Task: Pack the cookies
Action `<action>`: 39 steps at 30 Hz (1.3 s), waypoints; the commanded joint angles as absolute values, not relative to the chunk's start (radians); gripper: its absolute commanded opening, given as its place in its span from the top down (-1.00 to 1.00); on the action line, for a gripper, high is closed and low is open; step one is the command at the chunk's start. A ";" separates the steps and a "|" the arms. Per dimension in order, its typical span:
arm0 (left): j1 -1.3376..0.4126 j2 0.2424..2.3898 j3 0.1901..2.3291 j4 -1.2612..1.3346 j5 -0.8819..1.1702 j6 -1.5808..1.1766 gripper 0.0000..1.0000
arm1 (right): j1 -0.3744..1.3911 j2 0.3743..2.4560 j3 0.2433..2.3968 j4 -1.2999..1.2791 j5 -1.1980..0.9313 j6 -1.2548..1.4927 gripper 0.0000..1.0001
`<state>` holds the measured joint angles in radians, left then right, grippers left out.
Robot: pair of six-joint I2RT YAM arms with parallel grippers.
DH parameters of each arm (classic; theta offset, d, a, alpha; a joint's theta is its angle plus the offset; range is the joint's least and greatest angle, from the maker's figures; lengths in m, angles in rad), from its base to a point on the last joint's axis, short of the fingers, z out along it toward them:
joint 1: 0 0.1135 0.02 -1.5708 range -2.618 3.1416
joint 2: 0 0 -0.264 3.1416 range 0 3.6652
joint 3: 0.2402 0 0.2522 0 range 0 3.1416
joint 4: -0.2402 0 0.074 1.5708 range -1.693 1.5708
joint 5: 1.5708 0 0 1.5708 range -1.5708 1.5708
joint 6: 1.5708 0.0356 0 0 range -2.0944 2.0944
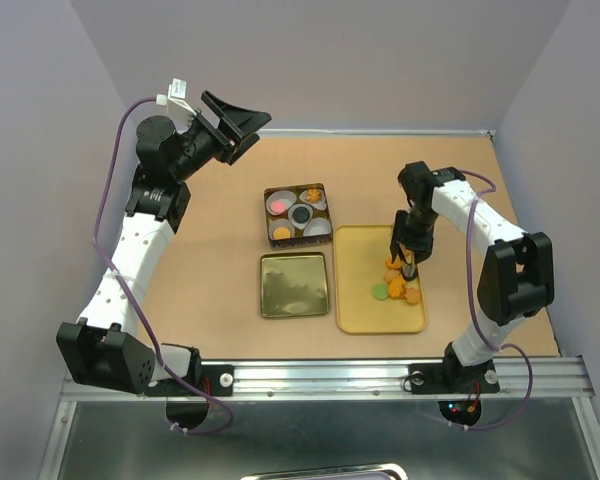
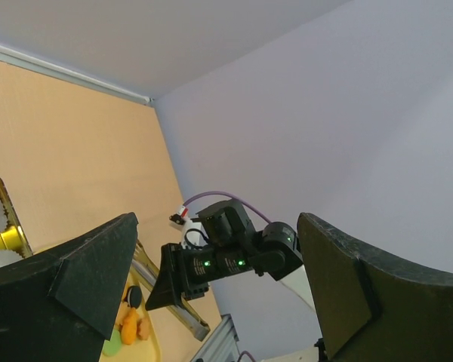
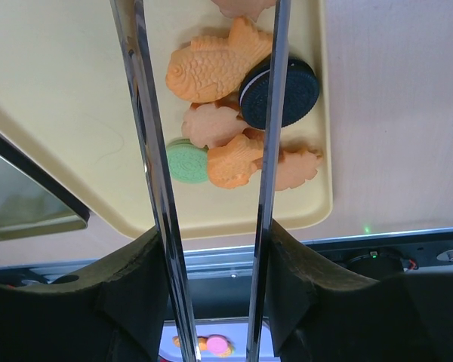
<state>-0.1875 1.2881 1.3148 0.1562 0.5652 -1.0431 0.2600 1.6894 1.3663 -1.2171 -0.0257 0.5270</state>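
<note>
Here the right gripper hangs over the tray, jaws narrowly parted, gripping metal tongs, straddling the cookies piled at the tray's right side. The left gripper is raised far left, jaws wide. The tin sits left of the tray.

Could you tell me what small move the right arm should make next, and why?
Probably lower the right gripper a little and close its metal tongs on the cookies below. The tongs are open, straddling the pile on the yellow tray, and the tin still shows liner cups to fill.
</note>
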 commanded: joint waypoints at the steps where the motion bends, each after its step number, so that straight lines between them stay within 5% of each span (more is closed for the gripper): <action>1: -0.179 1.270 1.308 0.199 0.583 -1.020 -0.97 | 0.250 1.692 1.420 -1.190 -0.012 0.517 -0.01; 12: -0.178 1.279 1.299 0.195 0.592 -1.025 -0.97 | 0.250 1.684 1.424 -1.192 -0.032 0.523 0.24; 39: -0.178 1.276 1.312 0.179 0.604 -1.020 -0.97 | 0.252 1.713 1.782 -1.256 -0.270 0.532 0.26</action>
<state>-0.1810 1.2892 1.2991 0.1436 0.5762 -1.0401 0.2550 1.7096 1.6875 -1.2907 -0.1612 0.5323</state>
